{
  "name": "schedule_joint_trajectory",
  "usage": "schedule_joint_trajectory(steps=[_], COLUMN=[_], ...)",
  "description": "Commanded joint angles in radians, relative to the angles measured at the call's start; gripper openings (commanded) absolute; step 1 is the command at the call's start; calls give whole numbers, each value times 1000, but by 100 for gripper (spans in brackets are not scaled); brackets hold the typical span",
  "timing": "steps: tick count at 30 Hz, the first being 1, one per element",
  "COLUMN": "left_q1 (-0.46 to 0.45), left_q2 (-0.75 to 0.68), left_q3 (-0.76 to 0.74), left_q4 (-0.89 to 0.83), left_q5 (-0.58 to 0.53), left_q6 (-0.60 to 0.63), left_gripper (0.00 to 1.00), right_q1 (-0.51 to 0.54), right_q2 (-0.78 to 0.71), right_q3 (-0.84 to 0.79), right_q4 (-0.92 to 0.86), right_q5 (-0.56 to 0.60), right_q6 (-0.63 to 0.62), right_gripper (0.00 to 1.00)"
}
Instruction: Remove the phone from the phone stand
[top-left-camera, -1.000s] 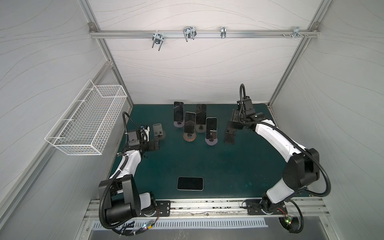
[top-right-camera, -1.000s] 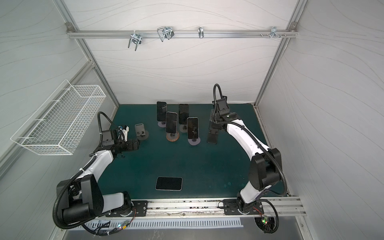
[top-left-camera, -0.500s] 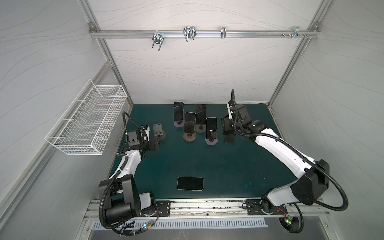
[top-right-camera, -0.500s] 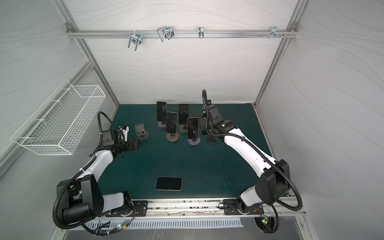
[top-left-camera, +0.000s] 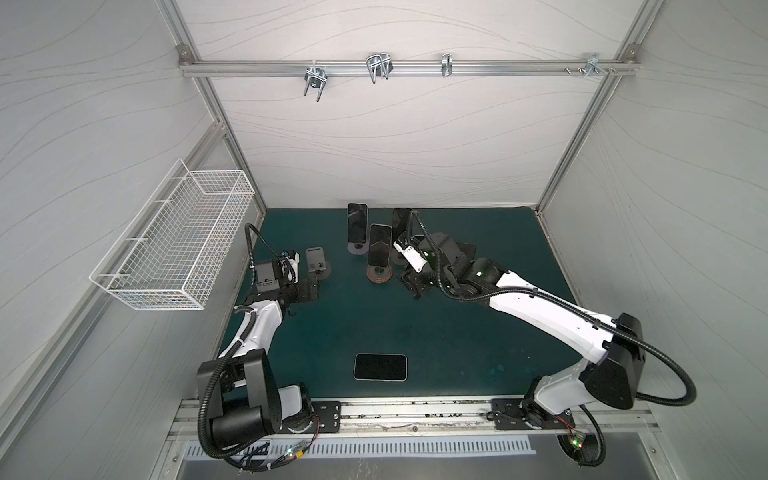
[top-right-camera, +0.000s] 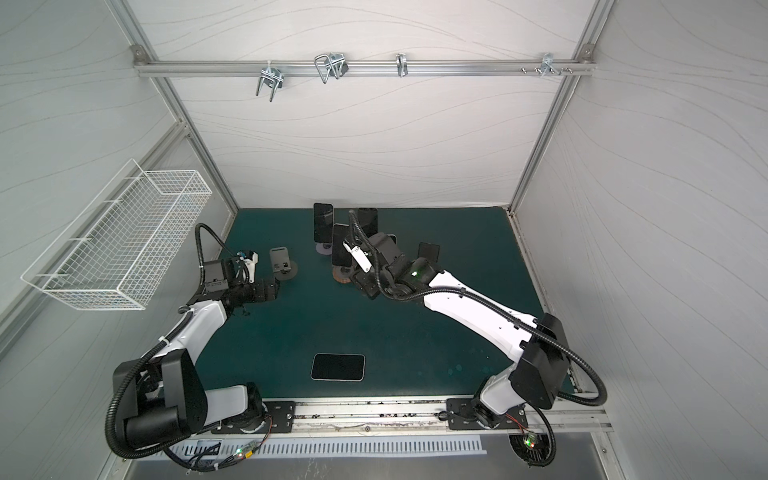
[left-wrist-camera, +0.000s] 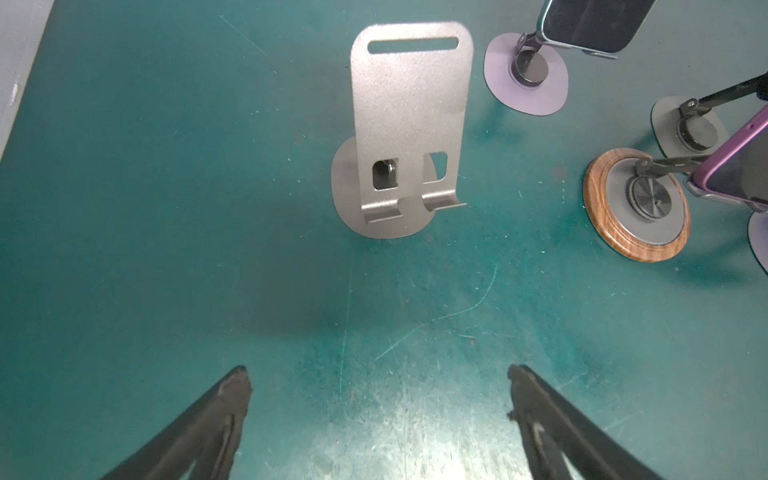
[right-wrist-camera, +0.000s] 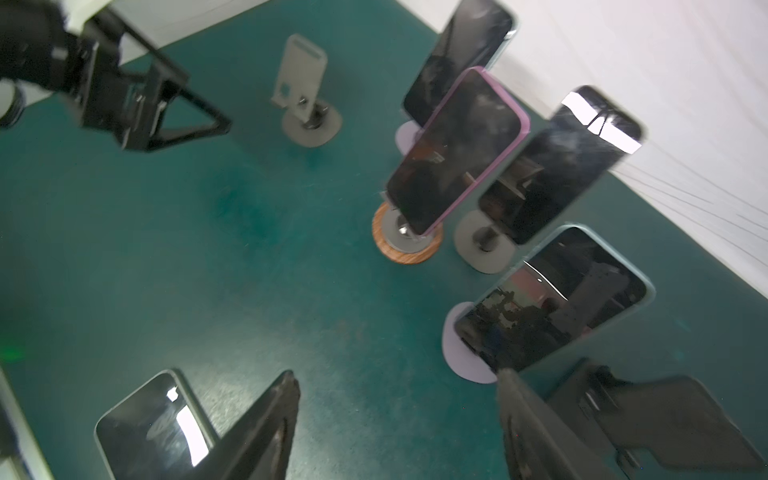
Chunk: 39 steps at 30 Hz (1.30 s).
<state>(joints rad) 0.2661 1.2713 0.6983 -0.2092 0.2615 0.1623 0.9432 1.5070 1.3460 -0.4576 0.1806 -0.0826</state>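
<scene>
My right jaws hang released and empty; the nearest phone (right-wrist-camera: 552, 299) leans on its pale stand (right-wrist-camera: 449, 345) just ahead, long axis sloping away. My left jaws, released too, face a bare stand (left-wrist-camera: 409, 104), farther off.

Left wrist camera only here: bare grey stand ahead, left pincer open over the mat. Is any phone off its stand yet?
Observer: Yes. One phone lies flat on the mat, near its front edge.
Operator: Where is the right pincer?
Observer: The right pincer is open and empty, close beside a standing phone on a lilac base.
Operator: How many phones are on stands?
Observer: Four: that one, the purple-cased phone, a blue-edged phone and a black phone.
</scene>
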Motion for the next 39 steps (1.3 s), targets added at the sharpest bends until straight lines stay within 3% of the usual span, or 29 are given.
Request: schedule_joint_trajectory(steps=[1,13,39], left_q1=[5,5,4], left_q2=[-22,-23,-18], left_q3=[-1,-3,1], left_q4=[35,36,33], left_q5=[2,10,7], left_q6=[10,13,11], left_gripper=[98,99,99], right_q1=[36,104,152], right_q2=[40,169,391], right_q3=[36,62,84], right_q4=[-10,-98,-110], right_q5=[-90,-232,-286], right_q6=[-92,-210,-221], right_gripper=[64,64,64])
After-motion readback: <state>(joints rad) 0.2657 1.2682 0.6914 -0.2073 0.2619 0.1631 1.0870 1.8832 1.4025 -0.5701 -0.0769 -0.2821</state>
